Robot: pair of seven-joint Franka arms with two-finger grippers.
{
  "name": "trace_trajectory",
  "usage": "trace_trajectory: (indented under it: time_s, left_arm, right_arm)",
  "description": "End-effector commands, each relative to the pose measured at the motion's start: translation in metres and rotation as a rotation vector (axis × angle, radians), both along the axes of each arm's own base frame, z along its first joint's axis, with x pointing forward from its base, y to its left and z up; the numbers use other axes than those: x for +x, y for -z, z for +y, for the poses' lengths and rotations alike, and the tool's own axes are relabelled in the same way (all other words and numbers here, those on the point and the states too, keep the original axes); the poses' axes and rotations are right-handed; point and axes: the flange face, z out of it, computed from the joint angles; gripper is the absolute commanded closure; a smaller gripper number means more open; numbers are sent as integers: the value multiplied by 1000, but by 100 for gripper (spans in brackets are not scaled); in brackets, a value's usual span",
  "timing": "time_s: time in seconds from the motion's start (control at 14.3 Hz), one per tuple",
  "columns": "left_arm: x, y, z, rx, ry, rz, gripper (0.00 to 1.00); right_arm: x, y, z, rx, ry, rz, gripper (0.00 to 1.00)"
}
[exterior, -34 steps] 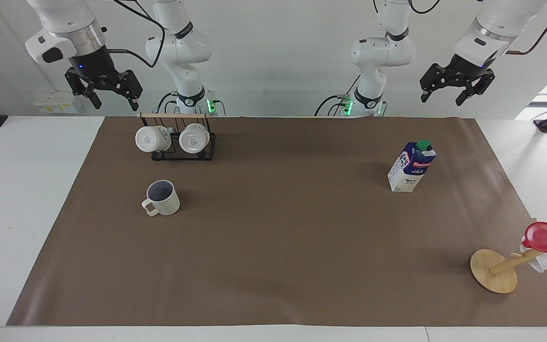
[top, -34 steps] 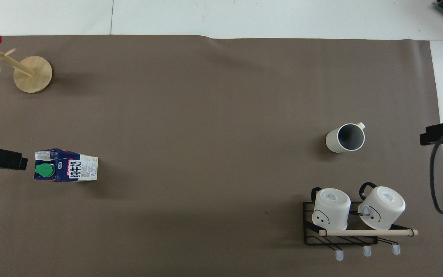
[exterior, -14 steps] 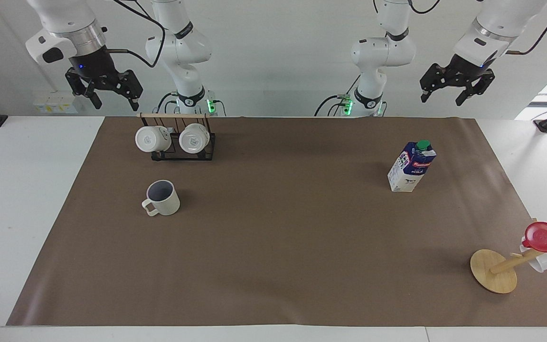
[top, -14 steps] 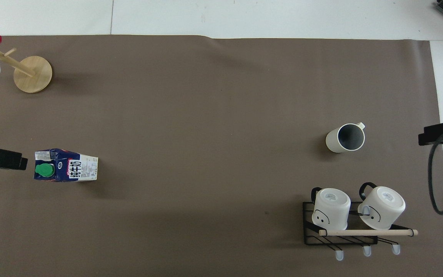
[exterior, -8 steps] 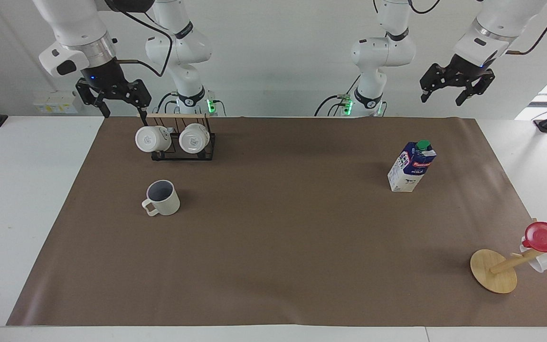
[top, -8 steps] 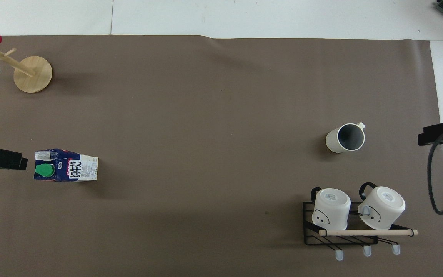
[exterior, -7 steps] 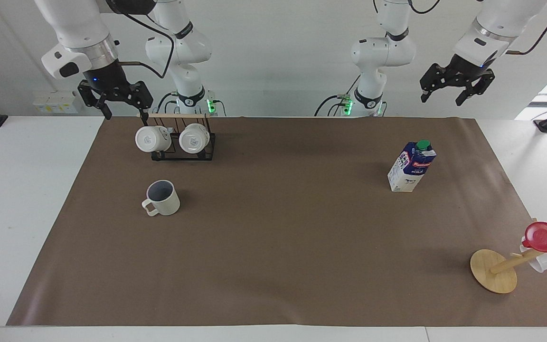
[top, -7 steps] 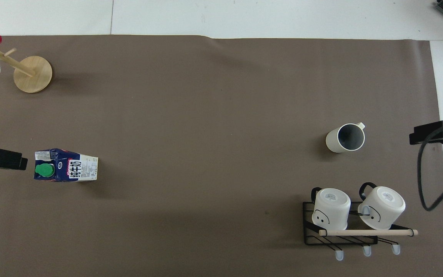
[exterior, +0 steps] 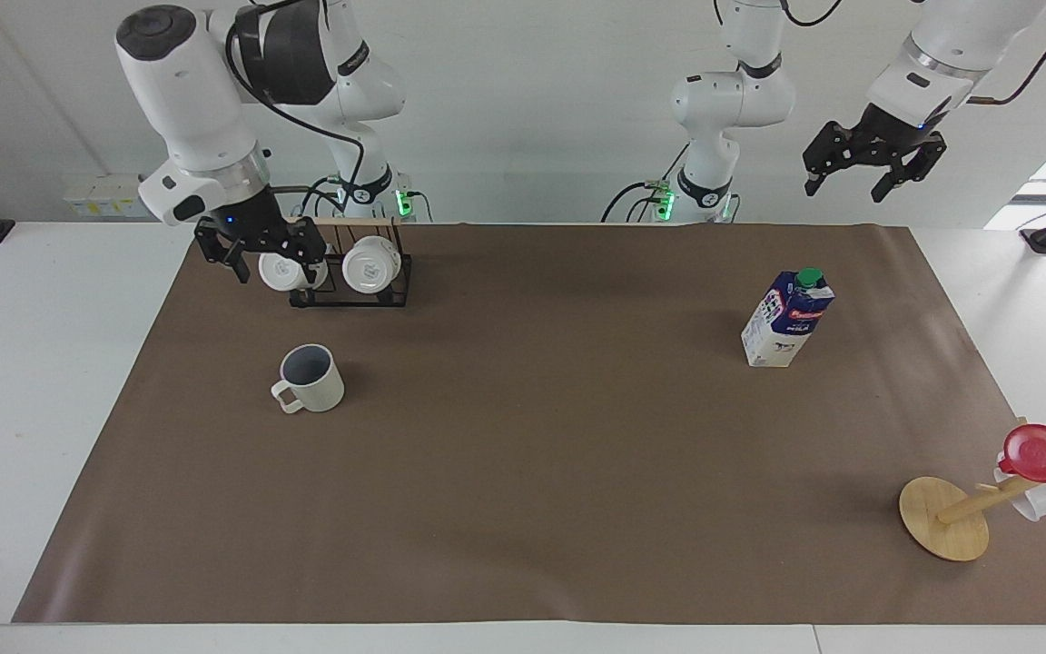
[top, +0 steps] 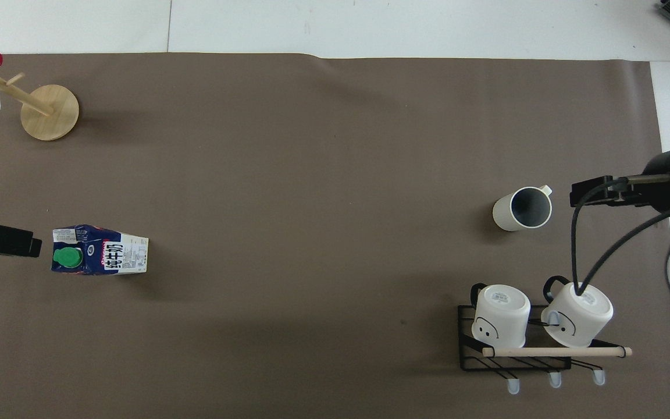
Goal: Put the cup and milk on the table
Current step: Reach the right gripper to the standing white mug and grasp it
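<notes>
The table (exterior: 51, 381) fills most of both views, a white top overlaid with a wide brown sheet (exterior: 541, 472) that carries everything else. The right arm (exterior: 187, 100) comes down at the upper left of the facing view, and its right gripper (exterior: 260, 265) hangs with fingers spread apart and nothing between them, over the sheet's edge beside the mug rack (exterior: 350, 272); in the overhead view it shows at the right edge, level with the cup. The left arm (exterior: 950, 45) waits at the upper right of the facing view, its left gripper (exterior: 854, 182) raised high with its jaws likewise spread and empty. The black wire mug rack with its wooden rail stands at the upper left of the facing view and holds two white mugs (exterior: 282, 265) on their sides, their round bases toward the camera. At the lower right of the facing view a wooden mug tree (exterior: 945, 518) stands on a round base and bears a red cup (exterior: 1045, 454). The milk (exterior: 786, 318), a blue and white carton with a green cap, stands upright on the sheet at the right of centre in the facing view, toward the left arm's end. The cup (exterior: 310, 379), cream-white with a greyish inside, sits upright on the sheet at the left of the facing view, farther from the robots than the rack, with its handle turned away from them.
</notes>
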Motion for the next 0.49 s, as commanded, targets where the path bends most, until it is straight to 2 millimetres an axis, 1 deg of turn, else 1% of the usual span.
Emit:
trace_trajectory:
  time_s: [0.0, 0.14, 0.21, 0.28, 0.35, 0.42]
  left_arm:
    - [-2, 1, 2, -6, -3, 2, 0]
    - [-2, 1, 2, -6, -3, 2, 0]
    - [-2, 1, 2, -6, -3, 2, 0]
    - [-2, 1, 2, -6, -3, 2, 0]
    - [-2, 1, 2, -6, -3, 2, 0]
    - [-2, 1, 2, -6, -3, 2, 0]
  right_arm:
    - [14, 40, 10, 7, 32, -8, 0]
    - [15, 66, 19, 6, 22, -25, 0]
    - [13, 87, 17, 2, 24, -13, 0]
    - [13, 102, 17, 2, 24, -19, 0]
    - [13, 115, 15, 3, 32, -29, 0]
    - [15, 122, 13, 3, 52, -34, 0]
